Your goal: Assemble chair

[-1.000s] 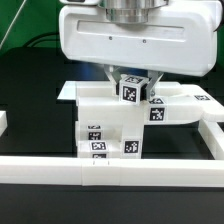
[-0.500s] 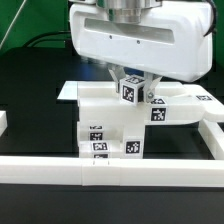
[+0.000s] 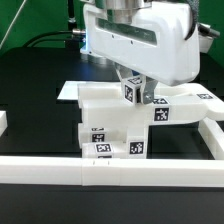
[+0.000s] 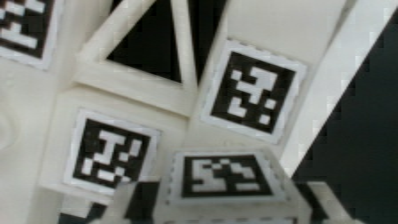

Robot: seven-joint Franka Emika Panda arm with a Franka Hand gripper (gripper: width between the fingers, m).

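Observation:
The partly built white chair (image 3: 108, 128) stands behind the front rail, with tags on its front faces and a tagged bar (image 3: 175, 108) reaching toward the exterior view's right. My gripper (image 3: 136, 96) comes down from above, shut on a small tagged white chair piece (image 3: 132, 91) on top of the assembly. In the wrist view this piece (image 4: 222, 176) sits between my fingers (image 4: 327, 203), and the X-braced frame (image 4: 151, 45) and tagged chair faces (image 4: 254, 88) lie just beyond it. My gripper (image 4: 228, 208) shows only its fingertips there.
A long white border rail (image 3: 60, 170) runs along the front and another rail (image 3: 214, 138) stands at the exterior view's right. The marker board's edge (image 3: 68, 91) shows behind the chair on the black table (image 3: 35, 110). A short white rail end (image 3: 3, 122) is at the left edge.
My gripper body has turned and shifted toward the exterior view's right while staying on the small tagged piece. The piece's tag has turned slightly. The chair has shifted slightly the same way.

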